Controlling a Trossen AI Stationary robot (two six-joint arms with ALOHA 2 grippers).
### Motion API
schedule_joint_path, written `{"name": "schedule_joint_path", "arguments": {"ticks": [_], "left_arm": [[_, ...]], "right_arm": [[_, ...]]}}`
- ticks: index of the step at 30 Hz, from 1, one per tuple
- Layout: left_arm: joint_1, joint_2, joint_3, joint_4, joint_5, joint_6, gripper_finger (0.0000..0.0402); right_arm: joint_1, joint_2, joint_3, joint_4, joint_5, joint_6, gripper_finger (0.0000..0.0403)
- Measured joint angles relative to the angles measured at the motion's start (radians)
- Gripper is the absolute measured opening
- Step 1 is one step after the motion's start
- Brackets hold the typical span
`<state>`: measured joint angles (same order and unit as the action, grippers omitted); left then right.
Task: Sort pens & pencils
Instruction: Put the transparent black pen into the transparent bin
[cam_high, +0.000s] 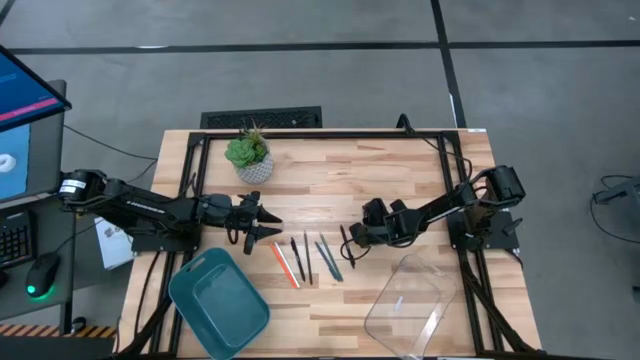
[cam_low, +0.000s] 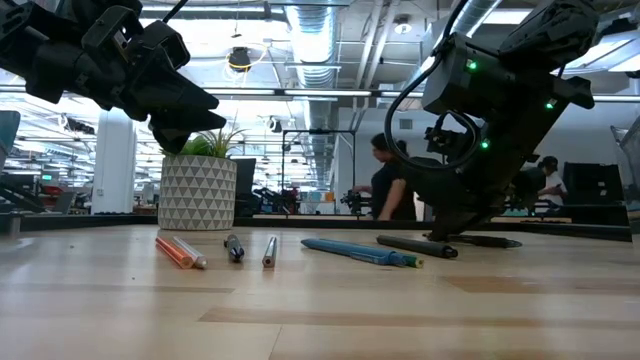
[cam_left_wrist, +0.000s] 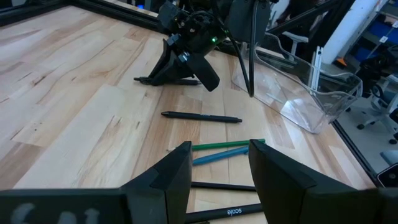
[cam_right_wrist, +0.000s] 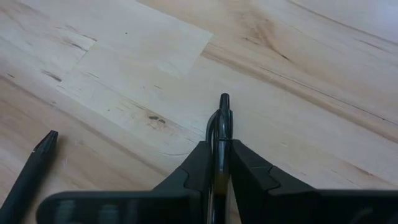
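Spanning most of the high view, the tabletop (cam_high: 400, 180) is pale butcher-block wood with plank seams and grain, framed by a dark rail along its far and side edges. Wide bare wood lies on the far side of both pincers; the near side is crowded by two bins.

Teal bin (cam_high: 218, 303): rounded rectangular tub, matte plastic, sits near-side of the left pincer at the tabletop's front edge, tilted diagonally. Clear bin (cam_high: 405, 303): transparent plastic, glossy, near-side of the right pincer, close to the front edge.

Potted plant (cam_high: 249, 158): spiky green leaves in a white pot with a triangle pattern, just beyond the left pincer.

Left pincer (cam_high: 262, 228): matte black, fingers spread apart, holding nothing, raised off the wood in the low view. The row of sticks starts right beside its tips, toward the right arm.

Right pincer (cam_right_wrist: 219, 163): low at the wood, fingers clamped on a black pen (cam_right_wrist: 221, 124), slim, with a clip and rounded cap sticking out past the tips. Another black pen (cam_right_wrist: 26, 174) lies loose just beside it.

Row between the pincers, all flat on the wood, roughly parallel with narrow gaps: orange-red pencil (cam_high: 284, 264) nearest the left pincer, two dark pens (cam_high: 297, 256) touching nothing, then teal-blue pen (cam_high: 330, 262) beside a green pencil (cam_left_wrist: 229, 145), these two nearly touching. Open wood between the row and the clear bin.
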<state>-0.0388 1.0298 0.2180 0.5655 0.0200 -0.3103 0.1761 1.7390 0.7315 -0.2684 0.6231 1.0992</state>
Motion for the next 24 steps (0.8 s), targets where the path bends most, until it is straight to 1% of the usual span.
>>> {"name": "schedule_joint_path", "arguments": {"ticks": [13, 19, 24], "left_arm": [[0.000, 0.000, 0.000, 0.000, 0.000, 0.000, 0.0149], [0.000, 0.000, 0.000, 0.000, 0.000, 0.000, 0.0149], [0.000, 0.000, 0.000, -0.016, 0.000, 0.000, 0.0149]], "right_arm": [[-0.002, 0.000, 0.006, 0.006, -0.004, -0.035, 0.0072], [-0.008, 0.001, 0.074, -0.040, -0.009, -0.095, 0.0069], [-0.026, 0.001, 0.149, -0.057, -0.003, -0.188, 0.0061]]}}
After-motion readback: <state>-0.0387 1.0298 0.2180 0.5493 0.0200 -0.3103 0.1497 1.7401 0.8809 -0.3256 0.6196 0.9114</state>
